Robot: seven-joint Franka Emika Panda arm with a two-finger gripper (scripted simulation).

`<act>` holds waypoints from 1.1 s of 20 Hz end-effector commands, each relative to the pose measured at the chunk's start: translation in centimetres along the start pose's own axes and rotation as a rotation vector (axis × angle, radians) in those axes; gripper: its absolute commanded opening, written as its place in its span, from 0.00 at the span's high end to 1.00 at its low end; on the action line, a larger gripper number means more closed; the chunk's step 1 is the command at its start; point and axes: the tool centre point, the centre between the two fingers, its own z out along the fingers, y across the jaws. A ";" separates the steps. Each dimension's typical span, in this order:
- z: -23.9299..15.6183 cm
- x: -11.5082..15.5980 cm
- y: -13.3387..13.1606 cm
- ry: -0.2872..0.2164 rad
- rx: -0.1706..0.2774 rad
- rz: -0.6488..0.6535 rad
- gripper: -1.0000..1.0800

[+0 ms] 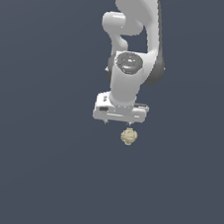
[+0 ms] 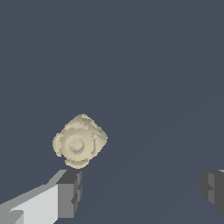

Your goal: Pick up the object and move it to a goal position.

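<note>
In the wrist view, the two dark grey finger pads [image 2: 70, 192] of the white parallel-jaw gripper [image 2: 142, 190] are standing wide apart, one at the lower left of the frame and one at the lower right edge, with nothing between them. Just beyond the lower-left pad, the small pale beige, lumpy, roughly round object [image 2: 79, 141] is showing against the plain dark blue-grey background [image 2: 153, 65]; it is sitting off to one side of the gap, not centred in it, and whether it is touching that pad cannot be told.

In the exterior view, the gripper [image 1: 117, 122] is hanging at mid-frame under the white jointed arm [image 1: 134, 47], and the object [image 1: 129, 136] is showing just below it, slightly toward the frame's right.

Judging from its bumpy, faceted skin, the object is probably going to behave as something stiff and light, narrow enough for the open jaws. Its rounded form could be letting it roll or twist, so taking hold across its widest middle, on opposite flatter facets, looks safest.

No containers are appearing in either view, and no goal marker is showing.
</note>
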 end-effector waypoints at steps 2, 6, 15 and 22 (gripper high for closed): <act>0.0 0.0 0.0 0.000 -0.001 0.000 0.04; 0.0 0.5 0.3 0.008 -0.013 0.004 0.04; 0.0 0.9 0.7 0.016 -0.026 0.006 0.04; 0.4 0.9 0.2 0.017 -0.023 0.058 0.04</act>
